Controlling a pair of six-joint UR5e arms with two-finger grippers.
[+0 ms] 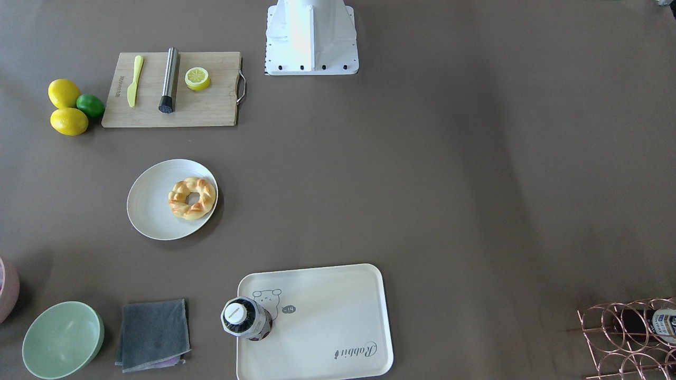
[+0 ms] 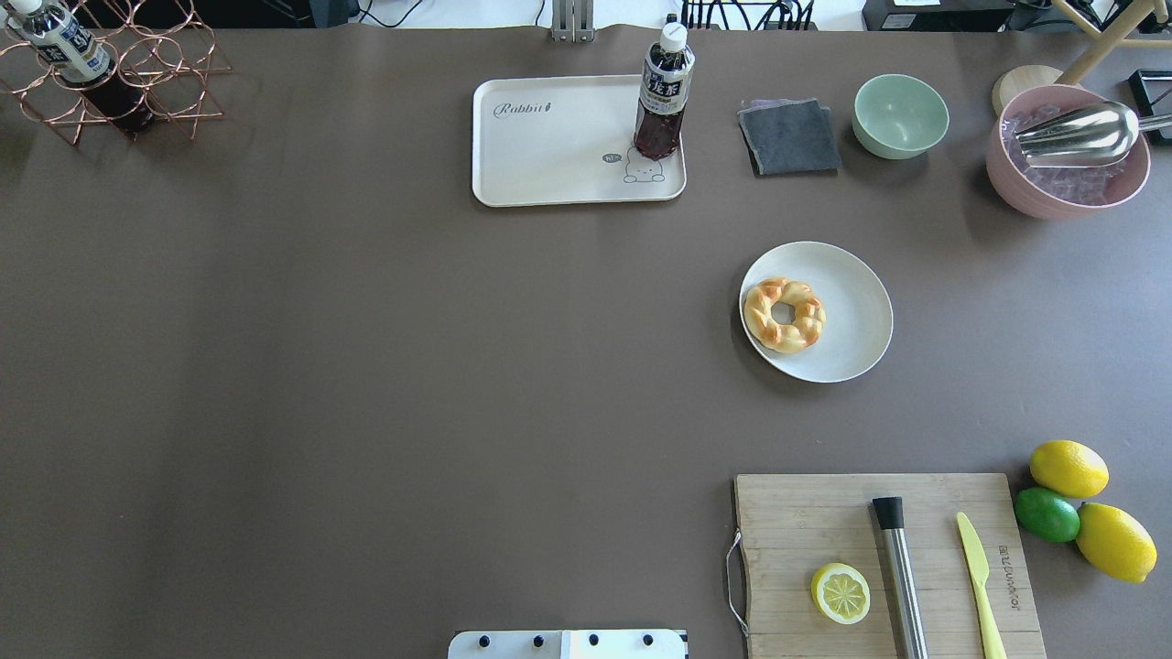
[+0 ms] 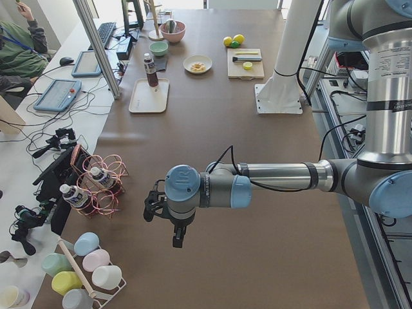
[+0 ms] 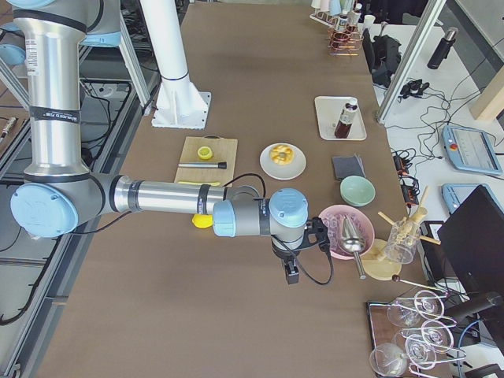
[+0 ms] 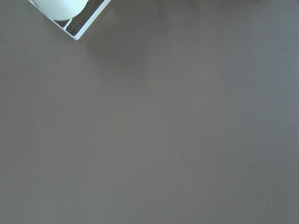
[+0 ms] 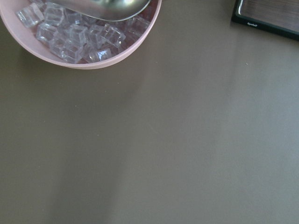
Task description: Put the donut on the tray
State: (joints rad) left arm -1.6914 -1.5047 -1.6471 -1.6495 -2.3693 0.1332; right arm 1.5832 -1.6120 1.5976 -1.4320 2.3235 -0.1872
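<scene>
The donut (image 1: pixel 192 198), a braided golden ring, lies on a round white plate (image 1: pixel 148 206); it also shows in the overhead view (image 2: pixel 784 314). The cream tray (image 1: pixel 327 316) with bear drawing and "Rabbit" script sits at the table's far side (image 2: pixel 549 151), a dark drink bottle (image 2: pixel 661 91) standing on its corner. My left gripper (image 3: pixel 176 241) shows only in the left side view, far from both. My right gripper (image 4: pixel 292 276) shows only in the right side view, near a pink bowl. I cannot tell whether either is open or shut.
A wooden cutting board (image 2: pixel 824 540) holds a lemon half (image 2: pixel 841 593), a steel rod and a yellow knife. Two lemons and a lime (image 2: pixel 1047 514) lie beside it. A grey cloth (image 2: pixel 789 137), green bowl (image 2: pixel 901 115), pink ice bowl (image 2: pixel 1067 188) and copper bottle rack (image 2: pixel 119 82) stand at the back.
</scene>
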